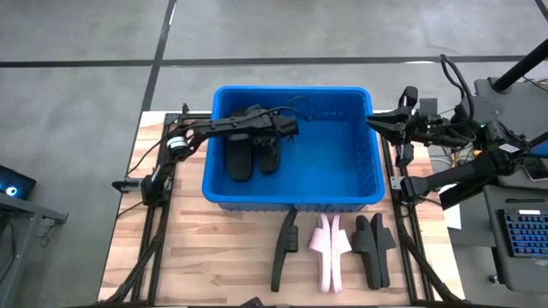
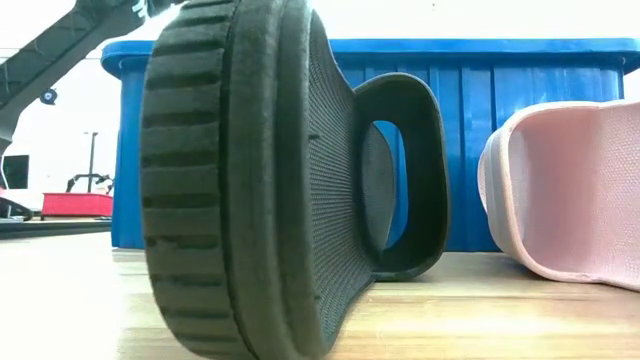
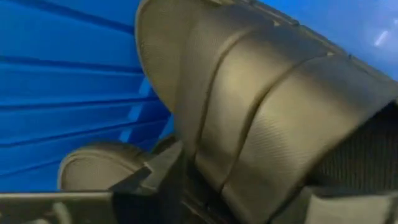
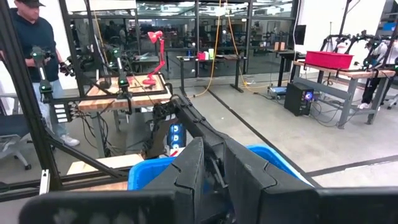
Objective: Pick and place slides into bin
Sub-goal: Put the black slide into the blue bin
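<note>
Apparently the drop-off is under way: the left gripper (image 1: 278,128) reaches inside the bin (image 1: 364,201), with two black slides (image 1: 253,154) lying on the bin floor directly beneath it. Whether its fingers have fully let go I cannot tell, since the left wrist view shows only a black slide pressed close against them. Next, that arm should lift clear and head for the five slides on the table (image 1: 214,257), outside the bin: a black one (image 1: 283,248), two pink slides (image 1: 328,248) and two more black slides (image 1: 373,246). The right gripper (image 1: 379,124) waits high above the bin's right-hand wall, fingers nearly together, holding nothing.
</note>
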`<state>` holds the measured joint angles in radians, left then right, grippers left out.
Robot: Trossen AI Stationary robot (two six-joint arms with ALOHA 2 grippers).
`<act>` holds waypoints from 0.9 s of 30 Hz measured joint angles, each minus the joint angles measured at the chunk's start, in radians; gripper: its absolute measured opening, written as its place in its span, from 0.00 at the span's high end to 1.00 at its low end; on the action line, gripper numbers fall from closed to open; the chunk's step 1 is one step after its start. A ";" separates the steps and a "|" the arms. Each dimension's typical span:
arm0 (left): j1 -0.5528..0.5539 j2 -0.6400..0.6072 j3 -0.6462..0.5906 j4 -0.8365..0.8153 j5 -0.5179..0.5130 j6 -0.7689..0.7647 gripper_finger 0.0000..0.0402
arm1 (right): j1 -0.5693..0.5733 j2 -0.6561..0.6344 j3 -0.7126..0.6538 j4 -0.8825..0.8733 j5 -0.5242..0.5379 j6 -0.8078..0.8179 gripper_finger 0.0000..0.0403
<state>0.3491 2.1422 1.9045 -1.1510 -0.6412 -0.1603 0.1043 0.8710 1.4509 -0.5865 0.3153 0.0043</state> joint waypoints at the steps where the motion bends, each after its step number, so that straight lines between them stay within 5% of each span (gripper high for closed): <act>1: 0.003 0.000 0.000 0.007 0.007 0.018 0.54 | 0.000 0.000 0.000 0.000 0.000 -0.003 0.87; 12: 0.014 -0.001 0.000 0.113 0.247 0.223 0.29 | 0.000 0.000 0.000 -0.001 0.000 -0.006 0.87; 21: 0.011 -0.003 0.010 0.076 0.285 0.282 0.27 | 0.000 0.000 0.000 -0.001 0.000 -0.006 0.87; 23: 0.011 -0.007 0.016 0.048 0.363 0.282 0.27 | 0.000 0.000 0.000 -0.001 0.000 -0.006 0.87; 27: 0.011 -0.036 0.023 0.044 0.678 0.299 0.27 | 0.000 0.001 0.000 -0.001 0.000 -0.012 0.87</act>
<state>0.3596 2.1063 1.9274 -1.1071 0.0372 0.1391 0.1043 0.8719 1.4509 -0.5873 0.3153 -0.0077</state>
